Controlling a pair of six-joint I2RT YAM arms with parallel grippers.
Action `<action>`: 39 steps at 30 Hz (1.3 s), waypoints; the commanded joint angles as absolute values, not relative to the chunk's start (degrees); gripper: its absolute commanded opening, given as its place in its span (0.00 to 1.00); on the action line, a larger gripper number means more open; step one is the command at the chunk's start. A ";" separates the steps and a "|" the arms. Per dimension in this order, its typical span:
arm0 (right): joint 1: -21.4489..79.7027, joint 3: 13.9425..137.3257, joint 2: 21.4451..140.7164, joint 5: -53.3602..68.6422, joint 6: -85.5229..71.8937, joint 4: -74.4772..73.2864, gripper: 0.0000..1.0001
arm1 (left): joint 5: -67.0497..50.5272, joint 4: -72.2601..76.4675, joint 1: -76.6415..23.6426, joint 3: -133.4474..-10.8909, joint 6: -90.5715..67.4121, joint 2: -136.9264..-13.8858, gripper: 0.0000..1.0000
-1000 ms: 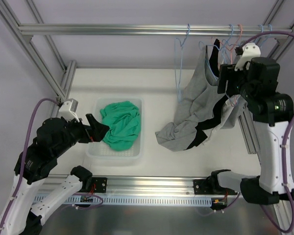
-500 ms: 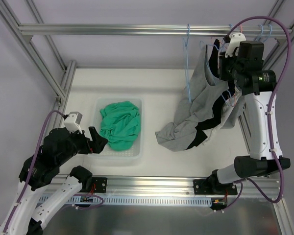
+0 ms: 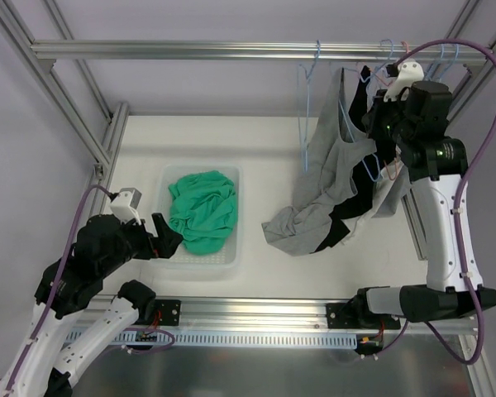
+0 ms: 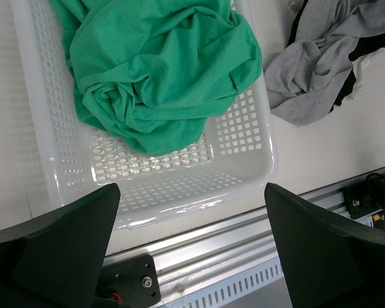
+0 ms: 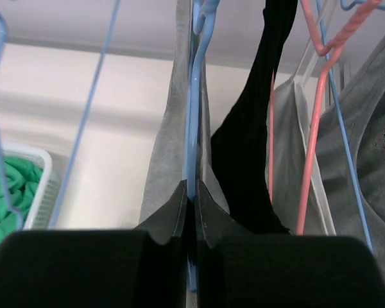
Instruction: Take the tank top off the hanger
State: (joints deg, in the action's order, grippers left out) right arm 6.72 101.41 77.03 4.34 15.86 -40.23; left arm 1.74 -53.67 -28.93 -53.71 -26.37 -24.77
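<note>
My right end effector (image 5: 191,192) pinches the blue hanger (image 5: 194,90), steadying it to free the grey tank top (image 5: 165,160); left end effector (image 4: 191,189) spread.

A white perforated basket (image 3: 190,258) sits on the white table (image 3: 273,145) and holds a crumpled green garment (image 3: 202,208) (it is bunched toward the basket's far side, leaving the lattice floor bare along the near side). Beyond the basket and to its right, an empty blue hanger (image 3: 301,124) hangs from the aluminium rail (image 3: 190,50), which runs high over the basket's far side.
</note>
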 commanded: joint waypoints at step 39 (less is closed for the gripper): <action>7.03 101.50 25.57 15.65 8.79 -74.88 0.00 | 10.28 -27.69 -73.56 -126.73 -7.38 -99.74 0.82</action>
State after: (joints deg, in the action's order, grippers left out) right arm 6.50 98.48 25.19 13.78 9.61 -71.50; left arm 10.15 -28.80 -73.08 -122.56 -9.87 -97.91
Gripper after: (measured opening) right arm 0.034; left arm 0.838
